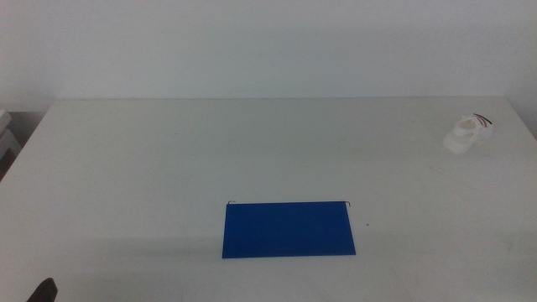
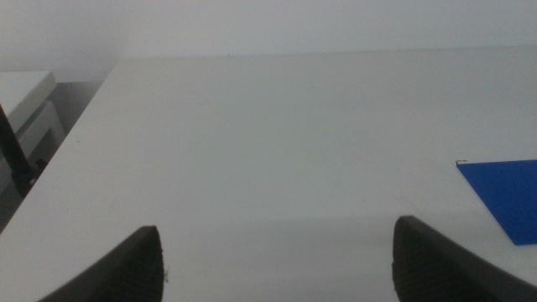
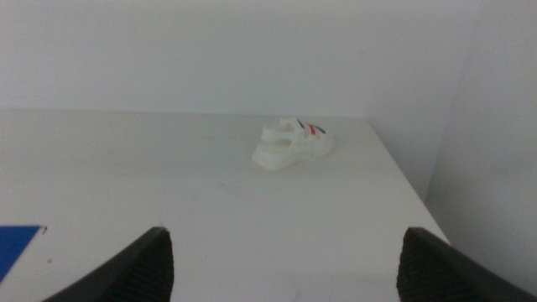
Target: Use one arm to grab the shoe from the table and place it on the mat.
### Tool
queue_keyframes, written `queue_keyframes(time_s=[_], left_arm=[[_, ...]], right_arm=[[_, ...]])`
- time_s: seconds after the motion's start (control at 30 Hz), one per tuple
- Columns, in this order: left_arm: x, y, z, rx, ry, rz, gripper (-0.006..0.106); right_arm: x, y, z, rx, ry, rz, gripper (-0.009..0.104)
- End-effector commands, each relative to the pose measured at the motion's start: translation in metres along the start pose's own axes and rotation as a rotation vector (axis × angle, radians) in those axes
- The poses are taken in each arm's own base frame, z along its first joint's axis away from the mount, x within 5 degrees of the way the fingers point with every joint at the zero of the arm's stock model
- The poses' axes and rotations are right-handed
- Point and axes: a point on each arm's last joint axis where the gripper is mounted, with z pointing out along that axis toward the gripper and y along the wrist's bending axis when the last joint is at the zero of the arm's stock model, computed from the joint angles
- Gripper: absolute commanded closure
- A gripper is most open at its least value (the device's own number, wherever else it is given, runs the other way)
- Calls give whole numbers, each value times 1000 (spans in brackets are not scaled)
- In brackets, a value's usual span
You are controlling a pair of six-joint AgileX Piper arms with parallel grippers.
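The small white shoe (image 1: 468, 134) with black and red straps sits on the white table (image 1: 168, 168) at the far right. It also shows in the right wrist view (image 3: 294, 144), well ahead of my open, empty right gripper (image 3: 284, 267). The dark blue mat (image 1: 288, 229) lies flat near the table's front centre; one corner shows in the left wrist view (image 2: 507, 197) and a sliver in the right wrist view (image 3: 15, 248). My left gripper (image 2: 277, 268) is open and empty over the table's front left; a bit of it shows in the middle view (image 1: 42, 292).
The table's right edge (image 3: 403, 180) runs close beside the shoe. Its left edge (image 2: 75, 134) has a white cabinet (image 2: 21, 109) beyond it. A white wall stands behind the table.
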Motion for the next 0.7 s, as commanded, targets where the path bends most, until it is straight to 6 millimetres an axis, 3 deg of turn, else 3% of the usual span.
queue_keyframes(time_s=[0.0,0.3,0.67], left_arm=[[-6,0,-1,1,-87,-11,7],[-6,0,-1,1,-87,-11,7],[-6,0,-1,1,-87,-11,7]], right_arm=[[-17,0,-4,8,-94,-7,8],[-79,0,-2,0,-23,30,8],[-127,3,42,-19,253,90,8]])
